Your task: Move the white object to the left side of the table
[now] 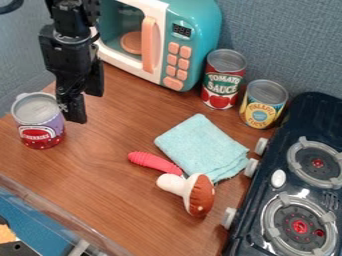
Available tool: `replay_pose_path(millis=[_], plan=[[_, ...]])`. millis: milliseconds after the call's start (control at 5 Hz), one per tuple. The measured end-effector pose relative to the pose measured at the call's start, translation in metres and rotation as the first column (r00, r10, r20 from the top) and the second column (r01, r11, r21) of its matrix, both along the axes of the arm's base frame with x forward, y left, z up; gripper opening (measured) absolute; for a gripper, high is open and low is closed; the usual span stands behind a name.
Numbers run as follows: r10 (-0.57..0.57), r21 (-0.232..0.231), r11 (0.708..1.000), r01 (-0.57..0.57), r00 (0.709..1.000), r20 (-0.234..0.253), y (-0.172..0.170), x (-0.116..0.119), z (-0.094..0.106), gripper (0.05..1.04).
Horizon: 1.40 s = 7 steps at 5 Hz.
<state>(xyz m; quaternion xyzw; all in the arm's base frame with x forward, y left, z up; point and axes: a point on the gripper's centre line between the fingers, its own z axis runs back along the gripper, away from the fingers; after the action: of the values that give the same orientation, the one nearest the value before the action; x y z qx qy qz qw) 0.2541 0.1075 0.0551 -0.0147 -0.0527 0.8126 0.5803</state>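
Note:
The black gripper (86,108) hangs at the upper left, just right of a can, with its two fingers apart and nothing seen between them. That can (40,122) has a whitish top and a purple and red label, and it stands upright at the table's left side. The nearer finger overlaps the can's right edge in the view; I cannot tell if they touch. A toy mushroom with a white stem (174,184) and a brown cap (199,195) lies near the middle front of the table.
A light blue cloth (201,146) lies mid-table, with a pink-red handle (153,162) beside it. A teal toy microwave (194,30) stands behind. At the back right are a tomato can (220,85) and a yellow-labelled can (261,107). The dark stove (267,200) is along the right.

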Motion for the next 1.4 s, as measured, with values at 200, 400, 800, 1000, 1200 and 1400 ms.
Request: replay_pose_path(millis=[200, 400, 800, 1000, 1200, 1400], plan=[[-0.004, -0.014, 1.0, 0.003, 1.0, -0.024, -0.004, -0.003, -0.007, 1.0], [-0.1, -0.027, 0.995, 0.099, 0.995, -0.019, -0.035, -0.002, -0.005, 1.0], [-0.366, -0.024, 0.93, 0.367, 0.93, 0.037, -0.113, 0.007, -0.001, 1.0], [-0.512, -0.009, 0.859, 0.513, 0.859, 0.012, -0.163, 0.014, -0.009, 1.0], [-0.574, -0.007, 0.819, 0.574, 0.819, -0.011, -0.184, 0.017, -0.028, 1.0], [-0.62, 0.016, 0.783, 0.621, 0.783, -0.052, -0.197, 0.017, -0.043, 1.0]])
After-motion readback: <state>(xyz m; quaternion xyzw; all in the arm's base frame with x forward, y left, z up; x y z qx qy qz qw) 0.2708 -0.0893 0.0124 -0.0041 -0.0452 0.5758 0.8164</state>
